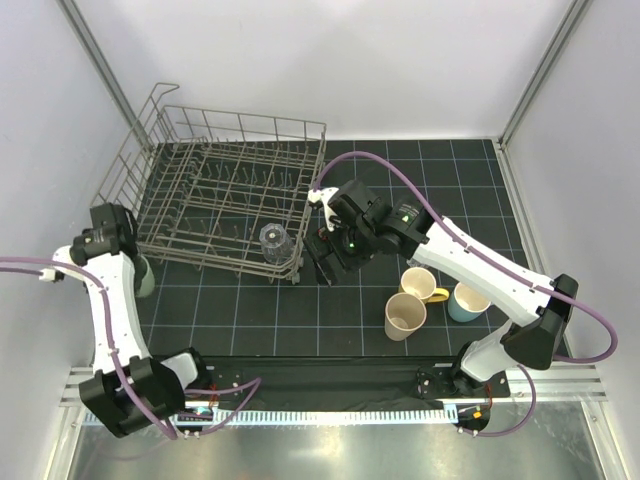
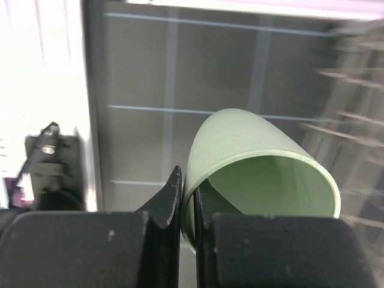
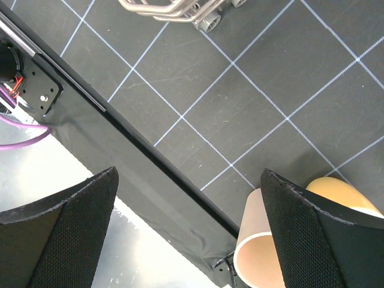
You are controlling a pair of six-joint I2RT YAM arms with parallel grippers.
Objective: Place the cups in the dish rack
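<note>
The mint-green cup fills the left wrist view, and my left gripper is shut on its rim, one finger outside the wall and one inside. From above, this cup peeks out under the left gripper, just in front of the dish rack's front left corner. A clear tumbler stands inside the rack near its front rim. My right gripper hovers open beside the rack's front right corner, holding nothing. The tan cup, the cream mug and the light-blue mug stand on the mat at the right.
The right wrist view looks down past the open right gripper at the tan cup, the cream mug, the rack's corner and the mat's front edge. Blurred rack tines lie right of the green cup.
</note>
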